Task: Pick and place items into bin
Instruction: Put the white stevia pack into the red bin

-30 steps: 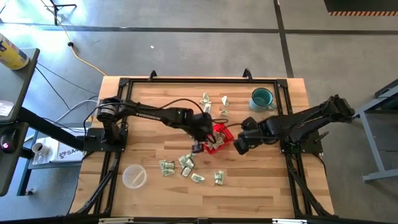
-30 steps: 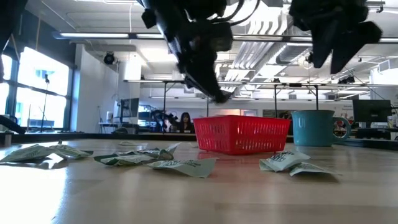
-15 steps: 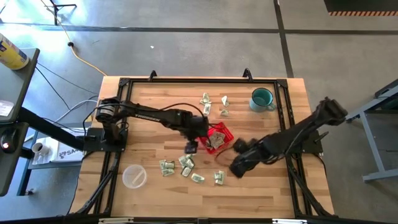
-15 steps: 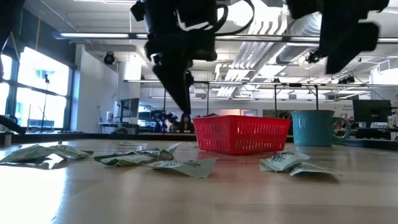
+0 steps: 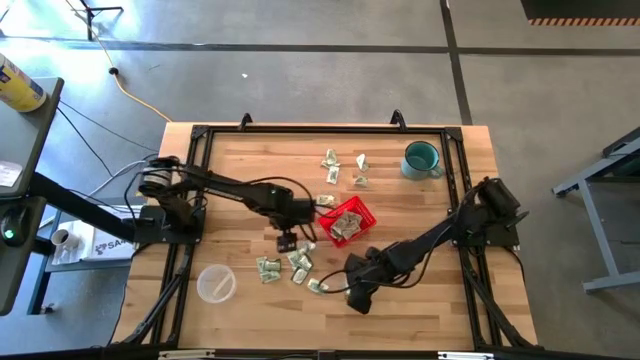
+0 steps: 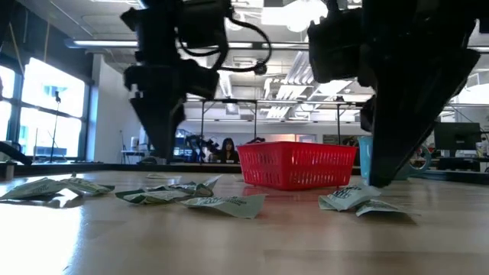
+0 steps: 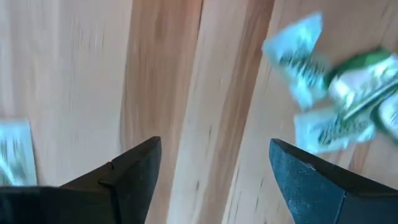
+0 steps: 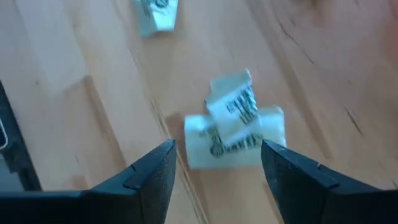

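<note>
Both arms have swung off the red basket [image 5: 345, 221] toward the loose packets [image 5: 297, 265] on the near side of the table [image 5: 235, 165]. Right gripper [image 8: 214, 180], fingers wide and empty, hovers over a packet pair [image 8: 235, 127]; left gripper [image 7: 211, 177], also wide, beside another cluster [image 7: 336, 99]. Likely next: descend, pinch. Packet print unreadable.

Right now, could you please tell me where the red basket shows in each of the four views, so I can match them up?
High view: the basket sits mid-table, between the two arms.
Low view: it stands right of centre, on the far part of the table.
Left wrist view: not in it.
Right wrist view: not in it.
Shared landmark: the teal mug, at the table's far right corner from above, shows just right of the basket in the low view, partly behind an arm.
</note>
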Robot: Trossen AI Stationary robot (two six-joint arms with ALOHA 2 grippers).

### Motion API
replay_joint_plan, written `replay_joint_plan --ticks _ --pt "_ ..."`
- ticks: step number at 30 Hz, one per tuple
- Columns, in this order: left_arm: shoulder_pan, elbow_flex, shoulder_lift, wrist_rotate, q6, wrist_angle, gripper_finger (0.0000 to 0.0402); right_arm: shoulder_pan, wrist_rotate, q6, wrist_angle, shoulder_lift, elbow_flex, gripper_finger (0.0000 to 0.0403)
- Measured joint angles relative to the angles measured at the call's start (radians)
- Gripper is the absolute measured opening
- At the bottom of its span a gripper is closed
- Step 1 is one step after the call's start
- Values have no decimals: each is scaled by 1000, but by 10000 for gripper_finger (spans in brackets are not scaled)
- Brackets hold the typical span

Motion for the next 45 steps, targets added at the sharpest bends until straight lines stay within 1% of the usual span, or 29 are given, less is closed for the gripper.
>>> replay_joint_plan --ticks 6,8,11,15,16,18,20,22,25,27,28,30,32,34,38,39,40,41,42,44,45 --pt "-40 -167 -139 -11 -127 40 333 -1 92 -20 9 9 0 209" --pt "-53 -216 -177 -11 -173 64 333 -2 107 -39 16 9 0 207" --pt "-66 -276 -227 -12 -230 79 333 -10 79 -88 79 24 1 206" --pt "-75 -332 -268 -13 -284 86 333 -10 -11 -193 143 77 1 201" --pt "-78 -339 -275 -13 -297 93 333 -10 -26 -199 146 85 2 197" --pt "-79 -357 -289 -13 -310 98 333 -9 -21 -183 135 99 4 184" --pt "-83 -363 -294 -11 -329 90 333 -10 -5 -148 98 100 5 161" --pt "-85 -365 -293 -11 -336 95 333 -11 0 -124 67 100 6 129" --pt "-92 -366 -293 -11 -333 102 333 -11 2 -89 9 91 8 67" --pt "-92 -366 -293 -11 -331 102 333 -20 -4 -66 -40 91 32 23" --pt "-92 -366 -293 -11 -331 103 333 -24 -10 -61 -68 93 51 12" --pt "-92 -366 -293 -12 -330 103 333 -34 4 -60 -135 99 106 13" --pt "-92 -366 -293 -14 -329 105 333 -45 62 -74 -223 101 182 14" --pt "-92 -366 -293 -14 -328 108 333 -58 157 -131 -319 99 284 4" --pt "-92 -366 -293 -14 -328 131 333 -99 377 -223 -591 97 472 4" --pt "-92 -366 -293 -14 -328 135 333 -115 417 -247 -638 97 510 2" --pt "-92 -366 -292 -14 -328 135 333 -134 435 -274 -676 96 540 1" --pt "-92 -366 -292 -14 -328 135 333 -153 437 -303 -712 94 558 2" --pt "-92 -366 -292 -14 -329 136 333 -173 414 -325 -734 93 564 5" --pt "-92 -366 -292 -14 -329 136 333 -206 336 -325 -755 92 550 13" --pt "-92 -366 -292 -13 -329 135 333 -217 275 -326 -751 93 537 19"
